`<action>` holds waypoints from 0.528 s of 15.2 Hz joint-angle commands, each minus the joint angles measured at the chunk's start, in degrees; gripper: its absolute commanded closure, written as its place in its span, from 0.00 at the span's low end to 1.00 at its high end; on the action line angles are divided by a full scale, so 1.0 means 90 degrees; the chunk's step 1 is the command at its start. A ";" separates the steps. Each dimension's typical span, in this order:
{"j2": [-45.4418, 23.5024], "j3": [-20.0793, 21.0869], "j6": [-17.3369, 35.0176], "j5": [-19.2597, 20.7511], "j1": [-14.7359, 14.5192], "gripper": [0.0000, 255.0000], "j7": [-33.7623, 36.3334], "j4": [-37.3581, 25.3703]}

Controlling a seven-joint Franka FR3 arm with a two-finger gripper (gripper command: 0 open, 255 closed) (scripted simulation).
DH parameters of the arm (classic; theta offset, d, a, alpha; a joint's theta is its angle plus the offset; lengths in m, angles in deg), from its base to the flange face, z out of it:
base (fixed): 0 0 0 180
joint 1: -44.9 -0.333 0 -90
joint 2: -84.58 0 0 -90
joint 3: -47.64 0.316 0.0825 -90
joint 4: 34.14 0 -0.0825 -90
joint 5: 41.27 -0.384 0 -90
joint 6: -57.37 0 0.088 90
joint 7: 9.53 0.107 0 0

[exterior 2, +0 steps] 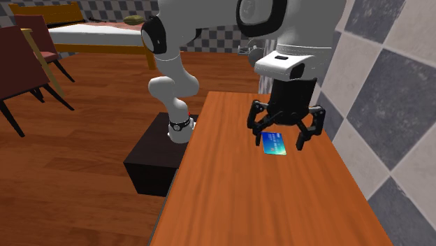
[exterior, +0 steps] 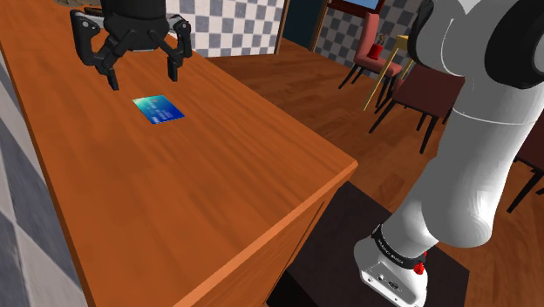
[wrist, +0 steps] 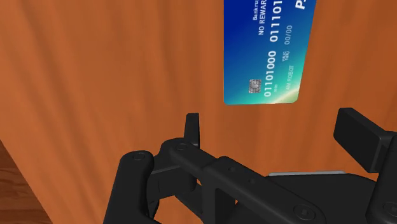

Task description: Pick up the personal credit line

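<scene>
Gripper (exterior: 143, 79): fingers apart, empty, above the tabletop (exterior: 218, 174). Blue card (exterior: 159, 108) lies flat just ahead of the fingertips, its long axis square to their closing line.

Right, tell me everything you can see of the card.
The card is a thin rectangle with rounded corners, blue fading to green at one end, printed with white numbers and lettering and a small silver chip. It lies flat, face up, on the wooden table, touching nothing else. The open gripper hangs near it without touching.
</scene>
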 commanded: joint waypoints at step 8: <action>0.0057 -0.0007 0.0323 -0.0028 0.0072 1.00 0.0031 0.0371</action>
